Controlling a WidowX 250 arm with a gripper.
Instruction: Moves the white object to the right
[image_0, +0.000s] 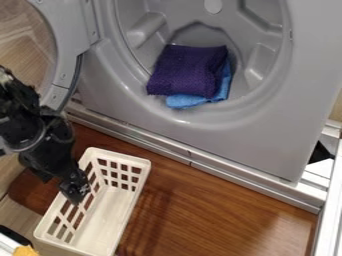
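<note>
A purple cloth (187, 70) lies on a blue cloth (188, 101) — both in a grey machine (230, 142) — near a brown wooden surface (207, 210).

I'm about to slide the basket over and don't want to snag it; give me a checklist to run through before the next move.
1. Black two-finger gripper at the left side wall of the white plastic basket: ok.
2. Firm hold on that wall: cannot tell.
3. Basket upright, opening up: ok.
4. Brown wooden surface continuing to the basket's right: ok.
5. Textured purple cloth and blue cloth inside the grey drum, off the basket's path: ok.
6. Basket over on the right: not ok, it stands towards the left of the wooden surface.
</note>
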